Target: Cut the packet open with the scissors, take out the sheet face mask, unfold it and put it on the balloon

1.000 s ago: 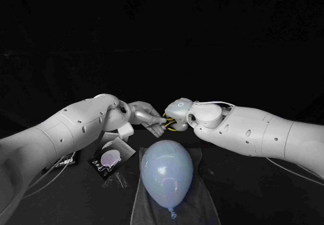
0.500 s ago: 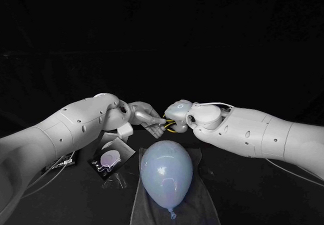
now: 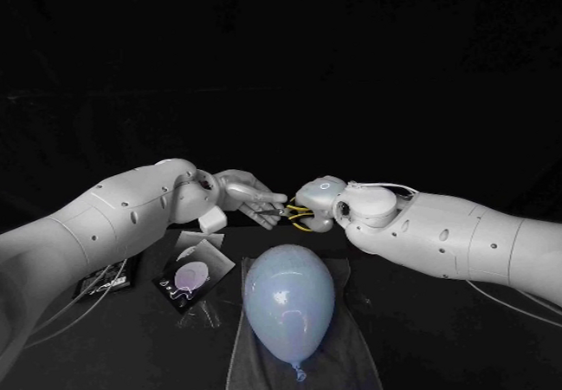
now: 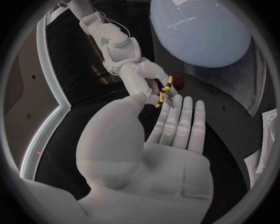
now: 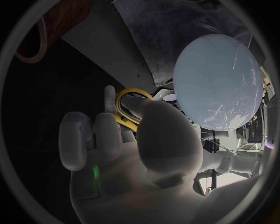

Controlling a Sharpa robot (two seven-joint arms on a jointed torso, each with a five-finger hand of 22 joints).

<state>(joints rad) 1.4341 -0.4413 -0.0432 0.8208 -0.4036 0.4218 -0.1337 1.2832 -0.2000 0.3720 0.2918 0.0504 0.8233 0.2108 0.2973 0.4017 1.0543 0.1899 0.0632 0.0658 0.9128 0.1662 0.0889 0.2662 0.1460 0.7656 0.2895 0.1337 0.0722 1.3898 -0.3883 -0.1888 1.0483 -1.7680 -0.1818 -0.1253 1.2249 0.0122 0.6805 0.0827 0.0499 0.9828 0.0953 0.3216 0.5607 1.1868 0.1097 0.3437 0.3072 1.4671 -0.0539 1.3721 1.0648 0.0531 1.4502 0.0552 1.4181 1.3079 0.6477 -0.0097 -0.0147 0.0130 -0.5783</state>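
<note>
While the balloon (image 3: 288, 299) lies lengthwise on a grey towel (image 3: 245, 370) at the middle of the black table (image 3: 463, 343), knot end toward the robot, both hands meet above its far end. The right hand (image 3: 312, 196) grips the scissors (image 3: 288, 214), its fingers hooked through the yellow handles; the right wrist view shows one yellow loop (image 5: 125, 109) round a finger, with the rest of the tool hidden behind the palm. The blades show as one thin dark point against the pale left fingers, so they look closed. The left hand (image 3: 247, 192) draws back from the scissors' tip. In the left wrist view its fingers (image 4: 184, 116) lie straight and side by side, palm bare, grasping nothing that shows, and their tips end just beside the scissors; whether they touch the blades cannot be told. The packet (image 3: 188, 273) lies flat on the table just left of the towel, near the left arm, a dark pouch with a pale oval printed on it; whether its edge has been cut is too small to see. Farther left a dark flat card (image 3: 104, 285) is half covered by the left arm.
</note>
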